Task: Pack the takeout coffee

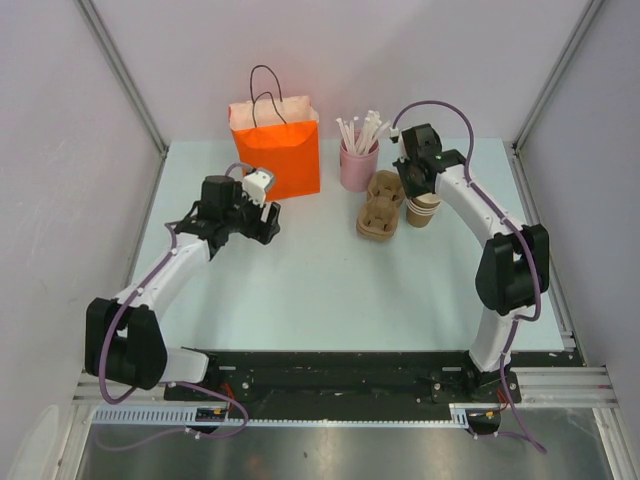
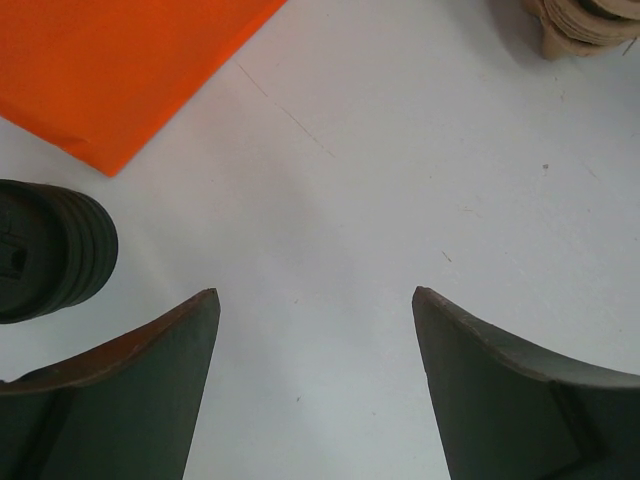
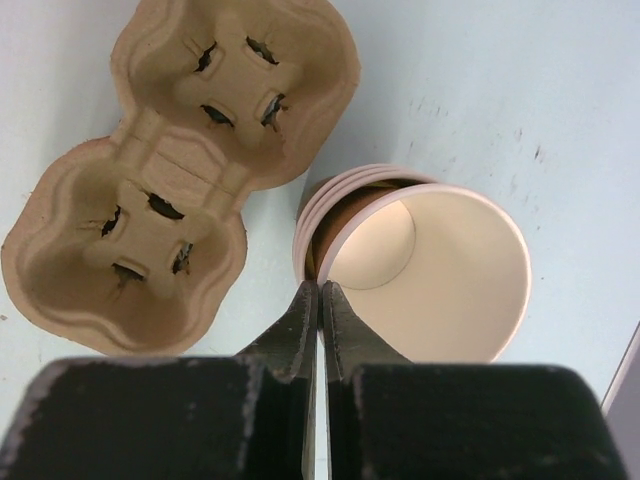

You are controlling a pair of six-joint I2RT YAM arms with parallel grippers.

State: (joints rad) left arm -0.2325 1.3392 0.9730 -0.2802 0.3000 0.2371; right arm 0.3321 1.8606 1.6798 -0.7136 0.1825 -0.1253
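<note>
No takeout coffee with a black lid shows in any view. My right gripper [image 3: 320, 287] is shut on the near rim of the top paper cup [image 3: 440, 270], one finger outside the wall and one inside. That cup sits tilted in a stack of lidless pale-rimmed cups [image 1: 422, 210]. Seen from above, the right gripper [image 1: 418, 188] hangs right over the stack. My left gripper [image 2: 315, 300] stands open over bare table, nothing between its fingers, just in front of the orange paper bag [image 1: 277, 148].
A brown pulp cup carrier [image 3: 170, 180] lies left of the cup stack. A pink holder with white sticks [image 1: 358, 160] stands behind it. A black ribbed round object [image 2: 45, 250] sits left of the left fingers. The bag's corner [image 2: 110, 70] is close.
</note>
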